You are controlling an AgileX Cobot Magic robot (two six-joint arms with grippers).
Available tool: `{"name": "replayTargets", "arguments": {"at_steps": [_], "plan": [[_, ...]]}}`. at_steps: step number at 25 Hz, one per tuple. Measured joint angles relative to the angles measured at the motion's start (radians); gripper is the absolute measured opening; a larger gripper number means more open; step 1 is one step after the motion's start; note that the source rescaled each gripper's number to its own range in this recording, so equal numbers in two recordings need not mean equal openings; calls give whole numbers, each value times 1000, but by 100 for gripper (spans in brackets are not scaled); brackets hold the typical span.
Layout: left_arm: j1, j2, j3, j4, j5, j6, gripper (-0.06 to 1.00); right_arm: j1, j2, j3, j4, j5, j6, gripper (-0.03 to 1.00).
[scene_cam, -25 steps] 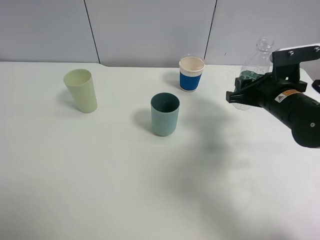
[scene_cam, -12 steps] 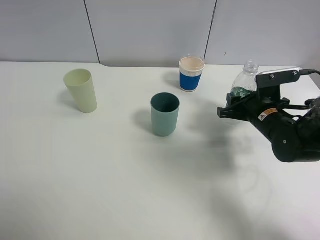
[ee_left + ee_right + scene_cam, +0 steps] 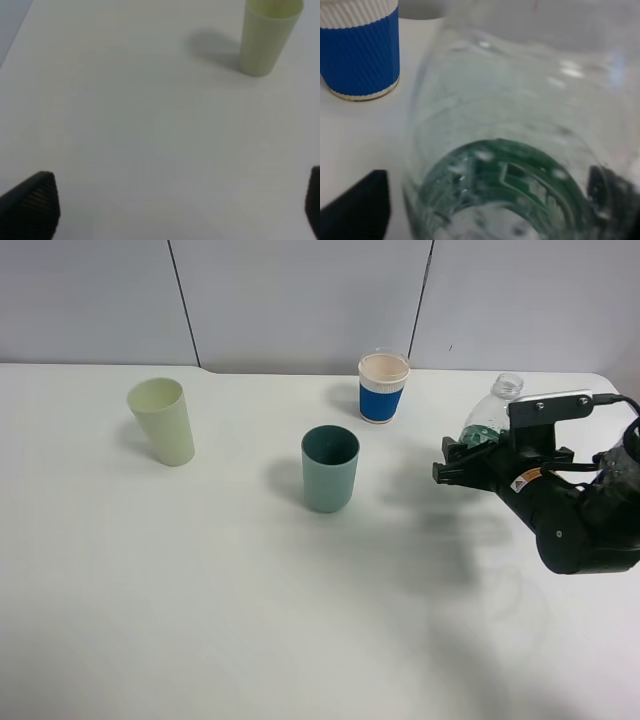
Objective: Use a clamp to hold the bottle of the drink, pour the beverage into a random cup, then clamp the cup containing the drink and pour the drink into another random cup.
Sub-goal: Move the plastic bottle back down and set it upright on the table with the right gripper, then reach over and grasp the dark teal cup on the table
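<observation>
Black fingers of the right gripper [image 3: 446,459] are standing parted on either side of a small clear plastic bottle with a green label [image 3: 487,420]. The right wrist view is showing a sliver of white table between one finger [image 3: 362,207] and the bottle's wall, so the jaws are sitting open around it rather than squeezing it. The bottle is standing at the right rear of the white table [image 3: 250,620], its uncapped neck rising above the gripper's black housing [image 3: 548,403]; its base is hidden behind the arm, and whether water is left inside cannot be told. A white paper cup with a blue ribbed band [image 3: 383,390] is sitting near the bottle, toward the middle of the table's back edge. A plain teal plastic tumbler [image 3: 330,470] is standing upright near the table's centre, well apart from the gripper, its dark inside giving no sign of its contents. A pale yellow-green tapered plastic tumbler [image 3: 163,422] is standing far to the left. The left gripper [image 3: 175,205] is hanging wide open over bare table, holding nothing, with the yellow-green tumbler ahead of it. Grey wall panels [image 3: 300,300] are closing off the scene behind.
</observation>
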Motion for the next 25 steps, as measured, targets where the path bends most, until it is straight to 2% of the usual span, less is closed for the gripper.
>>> {"name": "replayTargets", "arguments": {"at_steps": [1,2,5,15,20,25], "plan": [[0,0,0,0,0,0,100,0,0,0,0,-1,0,80],[0,0,0,0,0,0,100,0,0,0,0,-1,2,87],[0,0,0,0,0,0,100,0,0,0,0,-1,2,97],[0,0,0,1,0,0,100,0,-80,0,-23,16,-1,99],[0,0,0,1,0,0,100,0,-253,2,-14,121,-45,99],[0,0,0,1,0,0,100,0,-456,4,51,259,-136,99]]}}
